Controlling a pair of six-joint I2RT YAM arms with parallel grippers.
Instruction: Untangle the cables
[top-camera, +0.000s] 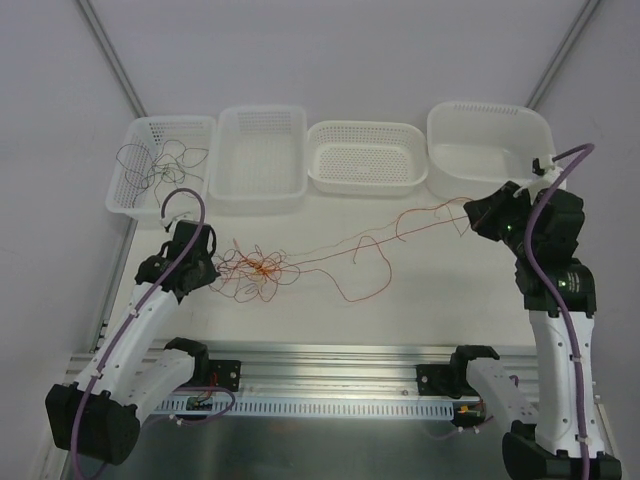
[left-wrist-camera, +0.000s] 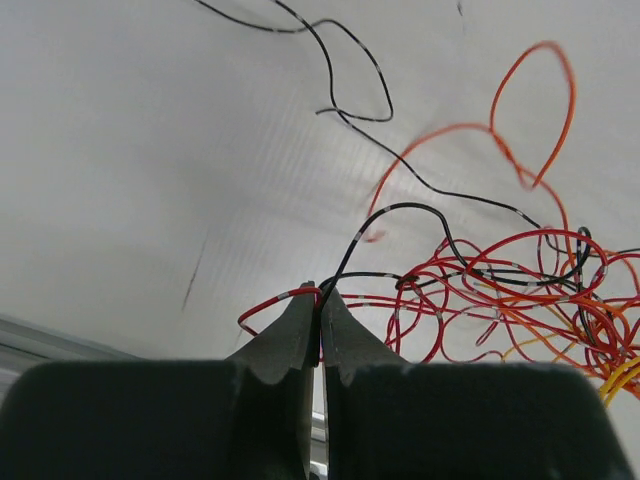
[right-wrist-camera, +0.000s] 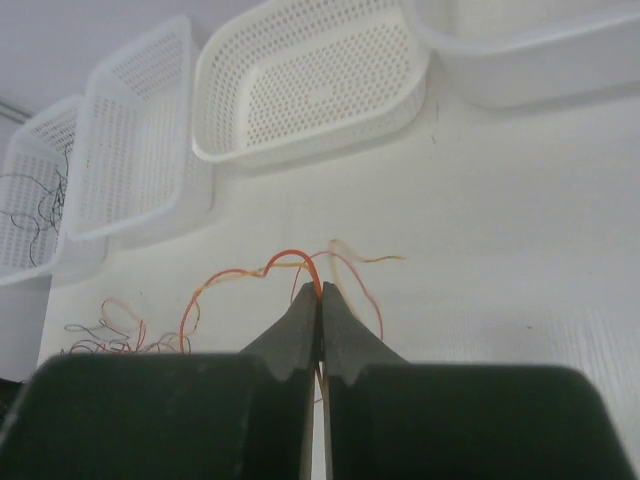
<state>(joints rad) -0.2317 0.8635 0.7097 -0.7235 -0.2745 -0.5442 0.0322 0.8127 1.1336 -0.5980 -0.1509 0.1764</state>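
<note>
A knot of thin red, orange-yellow and dark cables (top-camera: 260, 270) lies on the white table left of centre. My left gripper (top-camera: 215, 266) is at the knot's left edge. In the left wrist view it (left-wrist-camera: 320, 293) is shut on a red cable (left-wrist-camera: 275, 300) and a black cable (left-wrist-camera: 400, 208) that both run into the tangle (left-wrist-camera: 520, 290). A long orange-red cable (top-camera: 380, 238) runs from the knot to my right gripper (top-camera: 470, 215). The right wrist view shows that gripper (right-wrist-camera: 320, 292) shut on this cable (right-wrist-camera: 285, 257). A dark grey cable (top-camera: 160, 160) lies coiled in the leftmost basket.
A row of white baskets stands along the back: the leftmost (top-camera: 120, 190), a second (top-camera: 262, 195), a shallower oval one (top-camera: 365, 185) and a deeper one (top-camera: 480, 175) just behind the right gripper. A metal rail (top-camera: 330, 355) runs along the near edge.
</note>
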